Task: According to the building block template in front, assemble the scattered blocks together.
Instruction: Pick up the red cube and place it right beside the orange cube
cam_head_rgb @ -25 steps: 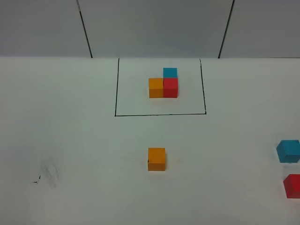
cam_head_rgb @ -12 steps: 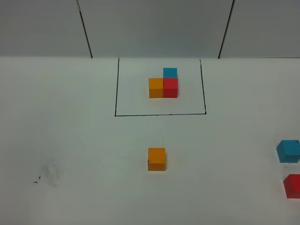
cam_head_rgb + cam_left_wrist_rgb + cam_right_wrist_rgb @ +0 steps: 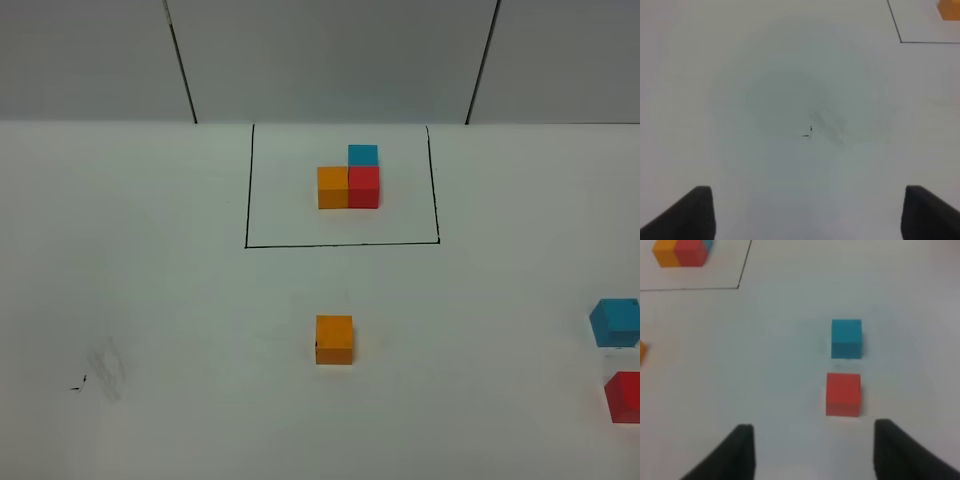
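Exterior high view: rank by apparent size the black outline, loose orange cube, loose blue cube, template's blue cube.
1. black outline
2. loose orange cube and loose blue cube: look alike, not ranked
3. template's blue cube: smallest, but farther away and partly hidden

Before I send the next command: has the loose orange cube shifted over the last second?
No. The loose orange cube sits at the same spot below the black square outline as before.

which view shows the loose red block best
Right wrist view: the loose red block sits whole and large. Exterior high crops it at the frame edge; left wrist misses it entirely.
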Action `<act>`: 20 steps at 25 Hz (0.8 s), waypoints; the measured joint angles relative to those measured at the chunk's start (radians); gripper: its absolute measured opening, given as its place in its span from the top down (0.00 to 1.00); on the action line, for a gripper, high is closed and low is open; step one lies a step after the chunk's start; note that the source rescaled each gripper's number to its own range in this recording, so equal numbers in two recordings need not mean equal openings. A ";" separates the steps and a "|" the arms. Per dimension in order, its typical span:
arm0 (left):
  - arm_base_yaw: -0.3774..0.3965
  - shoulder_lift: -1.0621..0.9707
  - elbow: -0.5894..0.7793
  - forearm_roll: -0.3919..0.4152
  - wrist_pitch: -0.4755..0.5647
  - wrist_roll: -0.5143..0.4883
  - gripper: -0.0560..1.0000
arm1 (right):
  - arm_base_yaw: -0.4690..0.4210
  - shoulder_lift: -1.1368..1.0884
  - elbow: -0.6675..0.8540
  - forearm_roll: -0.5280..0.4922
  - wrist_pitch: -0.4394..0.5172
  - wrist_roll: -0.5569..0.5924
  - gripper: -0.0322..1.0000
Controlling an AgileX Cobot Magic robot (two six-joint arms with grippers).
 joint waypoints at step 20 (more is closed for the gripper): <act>0.000 0.000 0.001 0.000 0.000 0.000 0.34 | 0.000 0.967 -0.129 -0.102 -0.190 0.026 0.06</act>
